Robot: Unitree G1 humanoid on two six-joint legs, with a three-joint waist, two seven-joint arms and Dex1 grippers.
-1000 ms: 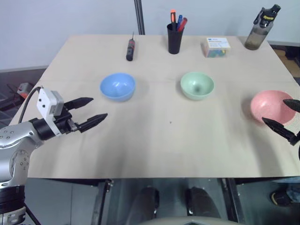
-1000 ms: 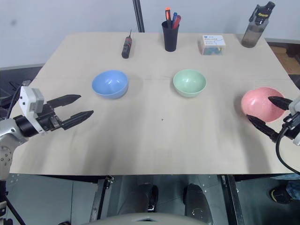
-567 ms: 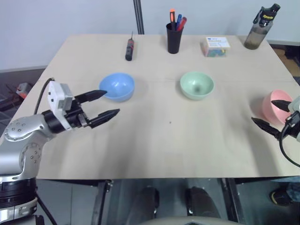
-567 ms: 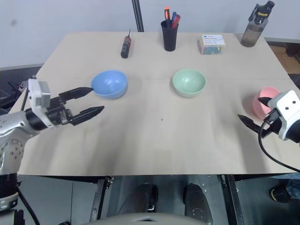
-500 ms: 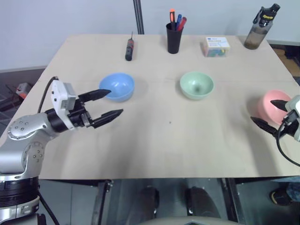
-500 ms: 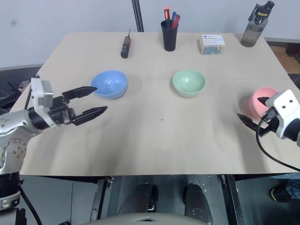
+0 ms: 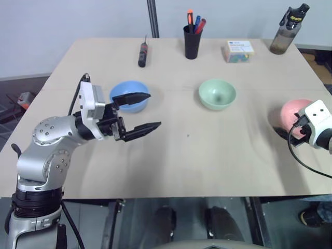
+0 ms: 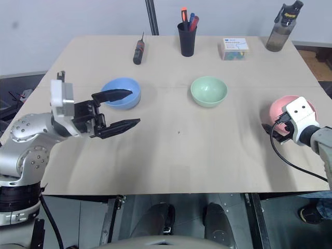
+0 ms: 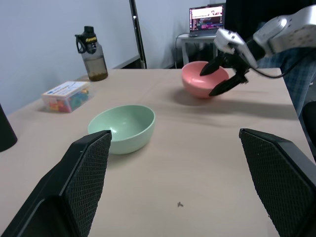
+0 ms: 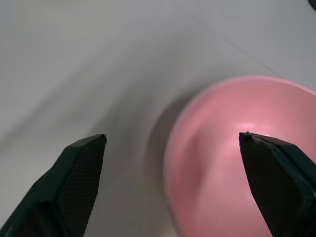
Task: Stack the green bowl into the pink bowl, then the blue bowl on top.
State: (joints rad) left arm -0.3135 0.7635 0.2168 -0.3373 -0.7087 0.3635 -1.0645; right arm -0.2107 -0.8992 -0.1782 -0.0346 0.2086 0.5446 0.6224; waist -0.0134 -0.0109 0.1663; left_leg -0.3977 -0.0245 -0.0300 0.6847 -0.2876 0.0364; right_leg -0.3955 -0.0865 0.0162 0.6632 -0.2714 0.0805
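Moved: left end effector [image 7: 139, 111] has swung in beside the blue bowl [image 7: 124, 92].
Left: level, fingers spread, empty.
Right end effector [image 9: 224, 74]: spread astride the pink bowl [image 10: 247, 148] rim, gripping nothing.

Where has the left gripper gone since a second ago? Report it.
Yes: the left gripper moved rightward, from left of the blue bowl to in front of it.

A big light wooden table [image 7: 223, 161] stands by a plain pale wall [image 7: 62, 21]. A thin dark metal pole [image 7: 153, 18] rises behind it. Farther off, a small white side table [image 9: 195, 42] holds an open laptop with a lit screen [image 9: 206, 17]
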